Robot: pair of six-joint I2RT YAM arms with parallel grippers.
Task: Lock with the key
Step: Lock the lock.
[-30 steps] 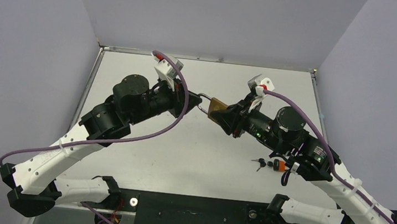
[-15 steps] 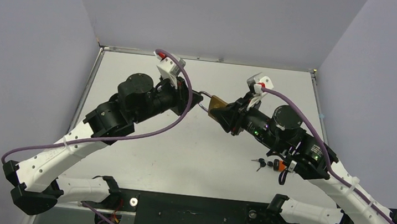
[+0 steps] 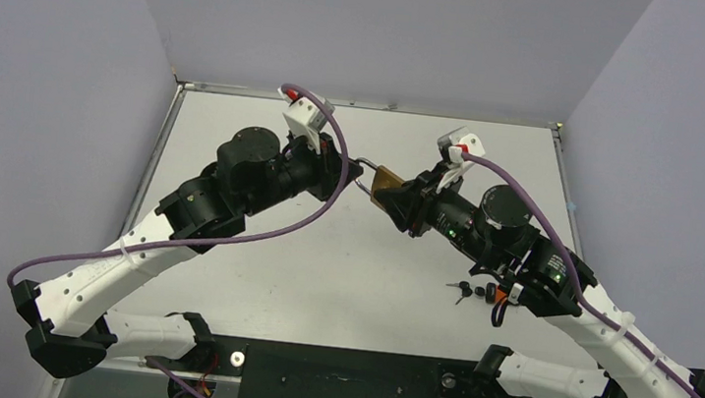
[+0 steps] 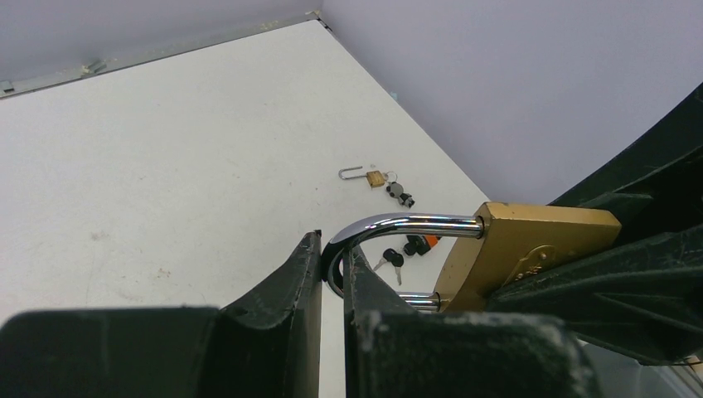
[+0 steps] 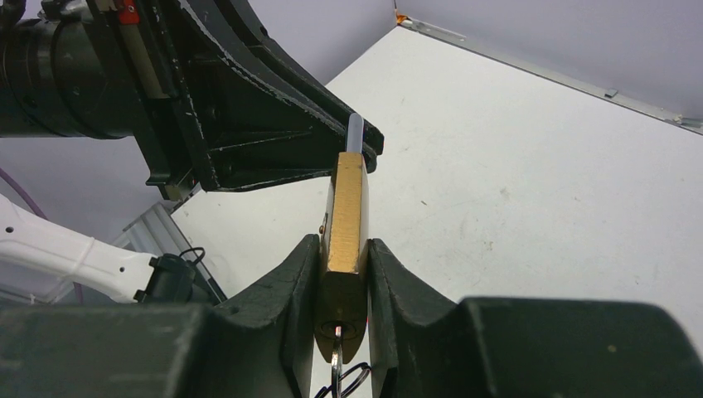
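Note:
A brass padlock (image 3: 388, 180) hangs in the air between the two arms, above the table's far middle. My right gripper (image 5: 344, 249) is shut on its brass body (image 5: 346, 207). A key (image 5: 336, 352) with a wire ring sits in the keyhole at the body's near end. My left gripper (image 4: 333, 249) is shut on the bend of the chrome shackle (image 4: 398, 222). Both shackle legs reach the brass body (image 4: 530, 249). In the top view the left gripper (image 3: 349, 171) and the right gripper (image 3: 400, 200) face each other across the lock.
A bunch of small keys with an orange tag (image 3: 479, 291) lies on the white table (image 3: 340, 277) by the right forearm. The left wrist view shows a small second padlock (image 4: 370, 176) with keys (image 4: 399, 194) lying farther off. Grey walls close in three sides.
Both arms have shifted only slightly. The padlock stays held between both grippers, in nearly the same spot.

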